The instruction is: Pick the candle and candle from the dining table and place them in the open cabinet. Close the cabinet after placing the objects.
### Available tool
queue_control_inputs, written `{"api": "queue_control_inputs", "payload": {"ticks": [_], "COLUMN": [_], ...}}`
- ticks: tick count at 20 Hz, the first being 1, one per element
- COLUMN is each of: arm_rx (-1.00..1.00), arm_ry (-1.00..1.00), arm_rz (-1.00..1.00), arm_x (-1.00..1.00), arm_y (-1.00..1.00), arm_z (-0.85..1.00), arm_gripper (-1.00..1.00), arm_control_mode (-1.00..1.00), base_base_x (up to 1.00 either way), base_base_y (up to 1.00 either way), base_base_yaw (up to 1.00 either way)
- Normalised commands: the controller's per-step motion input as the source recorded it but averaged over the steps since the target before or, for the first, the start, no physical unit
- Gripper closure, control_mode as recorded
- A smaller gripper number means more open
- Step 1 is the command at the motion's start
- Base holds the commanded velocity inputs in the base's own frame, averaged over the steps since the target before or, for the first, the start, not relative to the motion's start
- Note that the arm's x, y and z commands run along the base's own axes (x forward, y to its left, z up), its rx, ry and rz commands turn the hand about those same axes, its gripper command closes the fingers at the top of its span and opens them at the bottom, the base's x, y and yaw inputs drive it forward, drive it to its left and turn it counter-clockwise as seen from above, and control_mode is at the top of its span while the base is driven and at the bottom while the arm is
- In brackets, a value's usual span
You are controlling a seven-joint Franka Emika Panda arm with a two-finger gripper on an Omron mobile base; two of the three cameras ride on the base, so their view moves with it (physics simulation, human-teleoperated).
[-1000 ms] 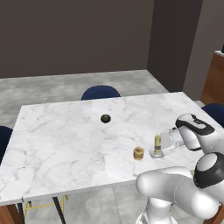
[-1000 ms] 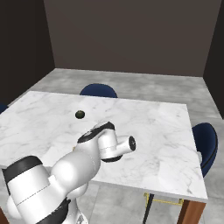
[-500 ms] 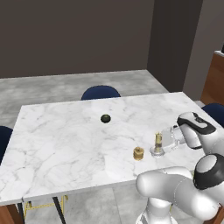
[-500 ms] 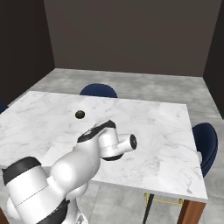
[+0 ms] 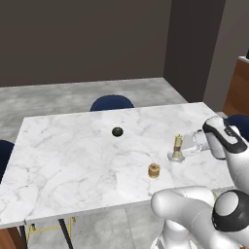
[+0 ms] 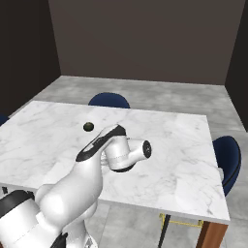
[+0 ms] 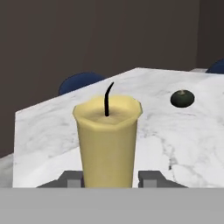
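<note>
My gripper [image 7: 110, 178] is shut on the slim tan-yellow stick candle [image 7: 107, 140], with its dark fingertips [image 7: 70, 178] pressed against both sides of the wax. In the left base view the gripper [image 5: 182, 149] comes at this candle [image 5: 177, 142] from the right, and its silver dish base [image 5: 174, 156] sits just over the dining table [image 5: 73, 160]. The short golden spool candle [image 5: 154, 170] stands free on the marble, a little nearer the front edge and to the left. In the right base view my own arm hides both candles. The cabinet cannot be made out for certain.
A small black round lump [image 5: 117, 131] [image 6: 88, 127] [image 7: 181, 98] lies mid-table. Blue chairs stand at the far side [image 5: 112, 102] and the right end [image 6: 227, 157]. A reddish-brown wooden front [image 5: 239, 87] shows at the right edge of the left base view.
The jaws have finished closing on the stick candle. The candle and the hand now sit slightly higher in the left base view. The spool candle and black lump have not moved.
</note>
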Motion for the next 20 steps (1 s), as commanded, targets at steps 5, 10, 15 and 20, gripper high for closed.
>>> {"api": "queue_control_inputs", "payload": {"ticks": [5, 10, 15, 20], "arm_rx": [0.08, 0.01, -0.01, -0.01], "arm_ry": [-0.05, -0.17, -0.13, -0.02], "arm_rz": [-0.07, -0.01, 0.0, 0.06], "arm_x": [-0.08, -0.17, -0.13, -0.06], "arm_y": [0.01, 0.05, 0.04, 0.01], "arm_z": [0.81, 0.66, 0.5, 0.1], "arm_gripper": [1.0, 1.0, 1.0, 1.0], "arm_control_mode": [-1.0, -1.0, -1.0, -1.0], "base_base_x": [0.0, 0.0, 0.0, 0.0], "base_base_y": [0.0, 0.0, 0.0, 0.0], "base_base_yaw": [0.0, 0.0, 0.0, 0.0]}}
